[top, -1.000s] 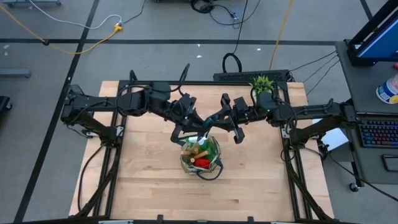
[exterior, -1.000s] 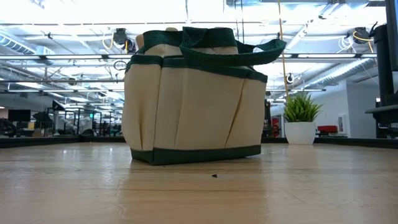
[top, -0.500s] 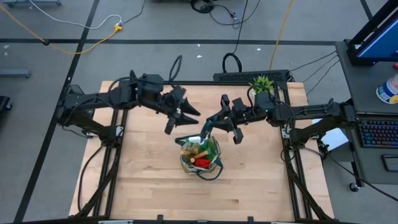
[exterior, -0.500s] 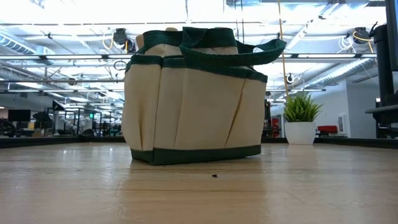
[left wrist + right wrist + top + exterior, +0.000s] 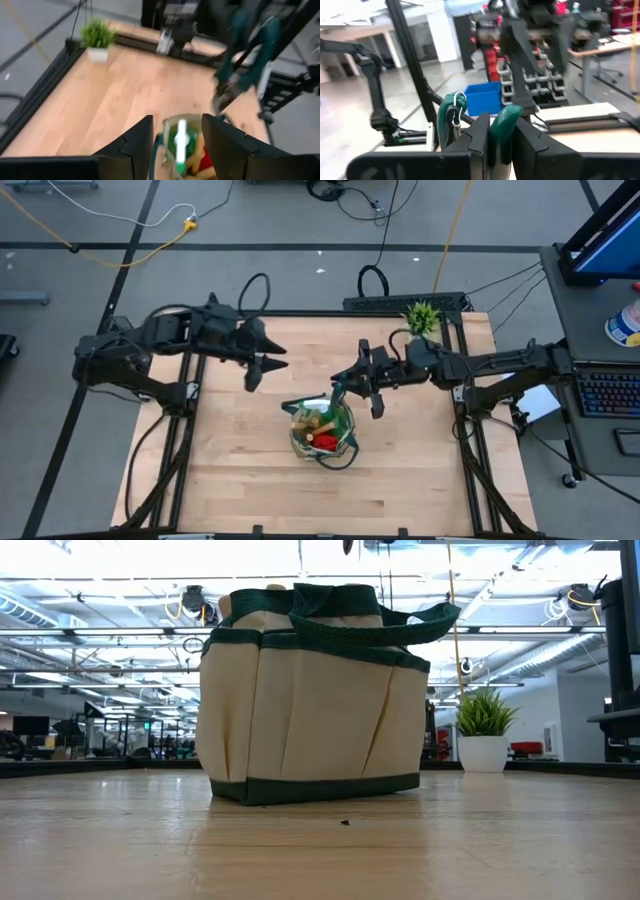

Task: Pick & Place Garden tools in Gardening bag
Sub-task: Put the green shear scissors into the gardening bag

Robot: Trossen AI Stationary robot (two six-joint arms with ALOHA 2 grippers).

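**Over the bag: pruning shears pinched, tools inside**

At the middle of the table, the right gripper [image 5: 340, 387] has its jaws pressed on a green handle [image 5: 503, 131] of the pruning shears; the right wrist view shows the handle squeezed between the two fingers. This gripper hangs just above the bag's rim at about one o'clock from the bag's centre, its arm reaching off toward three o'clock.

The left gripper [image 5: 262, 367] stands with its jaws spread and holds nothing. It sits well apart from the bag, at about ten o'clock from it, above bare wood.

The bag rests upright slightly toward six o'clock of the table's centre. Inside it show wooden handles [image 5: 318, 420], a red-and-black glove [image 5: 324, 441] and a green-and-white item [image 5: 180, 141]. No tool lies loose on the table [image 5: 230, 470] in any view. A potted plant [image 5: 421, 313] stands at the table's one o'clock corner.

Judging from this, the packing looks not yet finished; what seems left is lowering the shears into the bag, letting go of them and clearing both arms.
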